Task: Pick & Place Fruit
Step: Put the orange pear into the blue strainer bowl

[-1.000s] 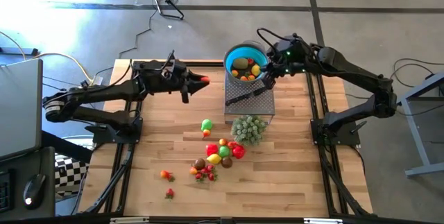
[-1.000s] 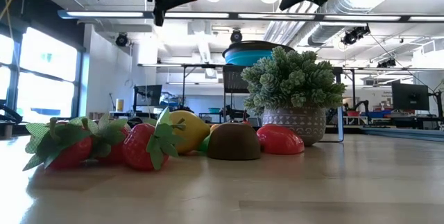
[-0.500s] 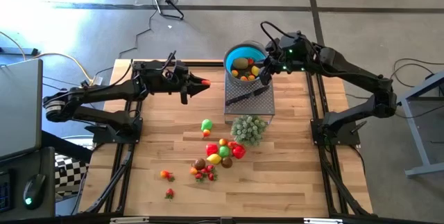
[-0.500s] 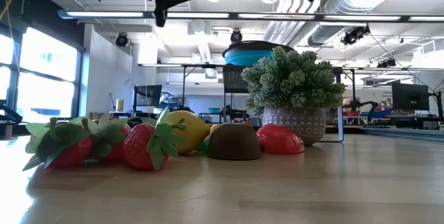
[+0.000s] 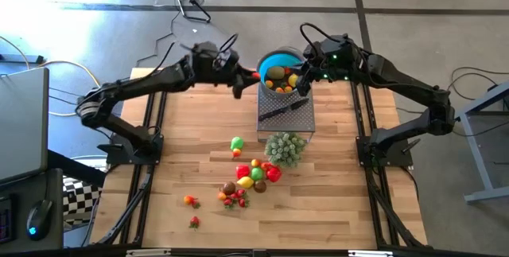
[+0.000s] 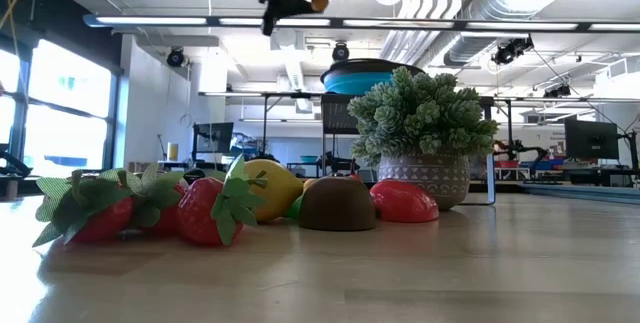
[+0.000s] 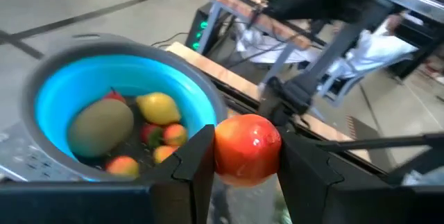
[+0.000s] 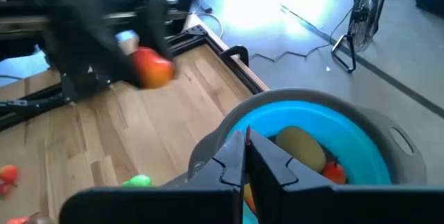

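Observation:
My left gripper (image 5: pixel 250 76) is shut on a red-orange fruit (image 7: pixel 246 148), high in the air just left of the blue bowl (image 5: pixel 280 60). The bowl stands on a grey perforated stand (image 5: pixel 298 118) and holds several small fruits (image 7: pixel 149 113). My right gripper (image 5: pixel 305 79) is shut and hovers over the bowl's right rim, with nothing in it; its fingers (image 8: pixel 263 161) show closed together in the right wrist view. More fruits (image 5: pixel 254 173) lie in a heap on the table's middle. A green one (image 5: pixel 237 142) lies apart from them. My left gripper pinches the red-orange fruit by its two opposite sides (image 7: pixel 220 156) between its two fingers (image 7: pixel 198 158). The fingers reach in nearly level from the table's left. The fruit is lifted clear, well above the table, beside the bowl's left rim (image 5: pixel 260 72).
A pale green bushy plant in a pot (image 5: pixel 285 147) stands in front of the stand. A black-handled knife (image 5: pixel 278 110) lies on the stand. Strawberries (image 5: pixel 192 201) lie toward the near left. Black rails (image 5: pixel 151 169) run along both table sides.
My left gripper has swung toward the table's right and risen a little, carrying the red-orange fruit from the far-left area up to the bowl's left rim; its hold stays the same. My right gripper has tipped upward slightly over the bowl.

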Controlling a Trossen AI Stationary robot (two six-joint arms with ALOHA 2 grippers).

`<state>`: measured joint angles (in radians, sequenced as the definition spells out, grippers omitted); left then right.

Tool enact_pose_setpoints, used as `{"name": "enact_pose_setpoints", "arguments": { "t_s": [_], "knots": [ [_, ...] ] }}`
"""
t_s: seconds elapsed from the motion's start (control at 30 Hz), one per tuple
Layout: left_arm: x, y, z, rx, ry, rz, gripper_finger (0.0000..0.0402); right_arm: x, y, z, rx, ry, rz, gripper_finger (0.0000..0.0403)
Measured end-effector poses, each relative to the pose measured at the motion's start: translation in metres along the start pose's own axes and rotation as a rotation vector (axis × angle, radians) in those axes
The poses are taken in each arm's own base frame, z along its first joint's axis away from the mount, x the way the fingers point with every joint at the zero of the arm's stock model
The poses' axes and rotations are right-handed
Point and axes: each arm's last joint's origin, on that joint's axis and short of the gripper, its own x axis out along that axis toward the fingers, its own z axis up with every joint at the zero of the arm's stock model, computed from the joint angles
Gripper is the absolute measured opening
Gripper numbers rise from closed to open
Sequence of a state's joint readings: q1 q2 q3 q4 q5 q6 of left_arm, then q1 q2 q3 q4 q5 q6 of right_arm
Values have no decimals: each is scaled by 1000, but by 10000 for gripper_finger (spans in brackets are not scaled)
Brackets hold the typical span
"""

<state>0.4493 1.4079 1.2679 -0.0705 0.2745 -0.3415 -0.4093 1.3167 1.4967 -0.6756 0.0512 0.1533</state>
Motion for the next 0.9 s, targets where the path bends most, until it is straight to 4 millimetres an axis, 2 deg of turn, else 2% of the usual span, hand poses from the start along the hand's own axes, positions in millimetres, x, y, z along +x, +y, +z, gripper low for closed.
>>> {"name": "enact_pose_setpoints", "arguments": {
  "t_s": [0.2,0.5,0.9],
  "knots": [
    [23,17,10,-5,7,33,129,16,-6,-3,-34,40,-32,3],
    [48,38,5,-31,33,39,129,62,-31,-14,-75,173,-99,3],
    [75,53,-4,-50,44,50,129,63,-65,-18,-6,226,-84,3]
  ]
}}
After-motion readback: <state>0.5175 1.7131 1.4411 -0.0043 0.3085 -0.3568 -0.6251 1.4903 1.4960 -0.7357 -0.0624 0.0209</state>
